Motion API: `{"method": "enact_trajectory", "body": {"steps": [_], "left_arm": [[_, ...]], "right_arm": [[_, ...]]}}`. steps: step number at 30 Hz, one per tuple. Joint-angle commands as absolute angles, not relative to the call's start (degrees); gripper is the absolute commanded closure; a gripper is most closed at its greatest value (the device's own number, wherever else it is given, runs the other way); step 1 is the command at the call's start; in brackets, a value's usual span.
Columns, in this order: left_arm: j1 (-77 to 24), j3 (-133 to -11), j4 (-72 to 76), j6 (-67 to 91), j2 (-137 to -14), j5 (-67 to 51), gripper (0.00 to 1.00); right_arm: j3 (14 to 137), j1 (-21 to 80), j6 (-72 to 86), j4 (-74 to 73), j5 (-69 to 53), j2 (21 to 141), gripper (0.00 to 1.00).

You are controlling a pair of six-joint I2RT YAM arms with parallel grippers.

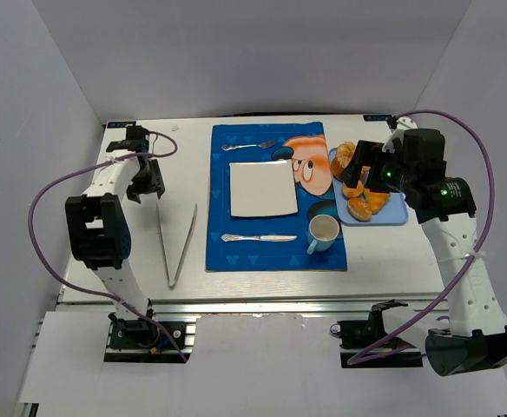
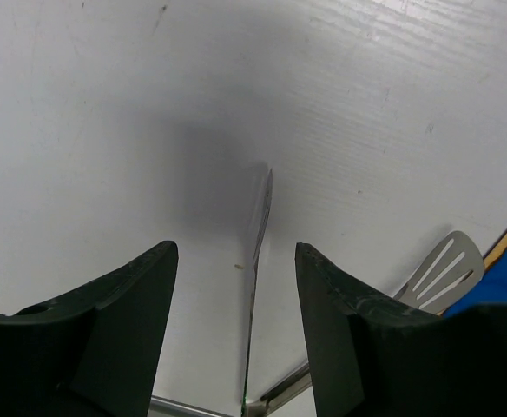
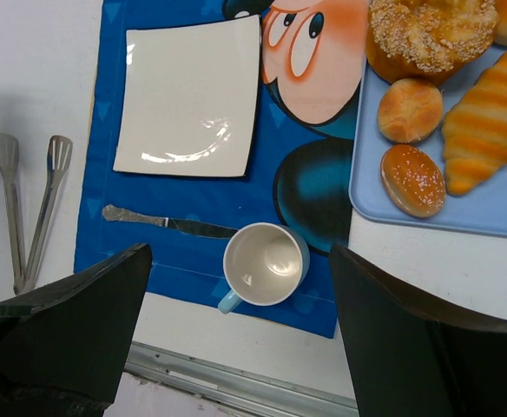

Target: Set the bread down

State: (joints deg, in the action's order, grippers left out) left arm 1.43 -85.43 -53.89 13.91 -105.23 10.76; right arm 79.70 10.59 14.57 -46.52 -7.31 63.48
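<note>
Right wrist: bread (image 3: 488, 122) apparently beyond claw (image 3: 239, 254)

A blue cartoon-print placemat (image 1: 275, 252) lay in the middle of the white table (image 1: 384, 261). On it sat a white square ceramic plate (image 1: 262, 189), with a silver metal fork (image 1: 249, 146) behind it, a silver table knife (image 1: 258, 237) before it and a white ceramic mug (image 1: 323, 233) at the near right corner. Long steel tongs (image 1: 182, 248) lay left of the mat. Just right of it, a pale blue tray (image 3: 497, 204) held the golden-orange ridged croissant (image 3: 488, 122), to the right of two small round buns (image 3: 410, 110).
</note>
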Motion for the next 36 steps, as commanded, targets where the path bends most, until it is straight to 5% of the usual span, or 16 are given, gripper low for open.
{"method": "enact_trajectory", "body": {"steps": [1,17,24,29,36], "left_arm": [[1.85,-88.59,-53.26,12.40,-107.04,9.32,0.32],[1.85,-85.96,-52.21,11.51,-113.20,6.15,0.42],[1.85,-85.69,-53.44,11.34,-114.52,7.91,0.59],[2.20,-87.00,-54.75,11.78,-114.79,8.35,1.00],[2.72,-97.28,-58.36,18.18,-113.65,8.44,1.00]], "right_arm": [[79.89,10.72,14.24,-44.65,-7.82,63.19,0.11],[79.63,10.72,13.89,-44.47,-6.77,63.98,0.11],[79.72,10.72,13.89,-44.30,-6.68,63.98,0.11],[79.98,10.72,13.97,-44.47,-6.85,63.81,0.11],[77.78,11.25,14.68,-43.07,-12.83,63.11,0.11]]}}
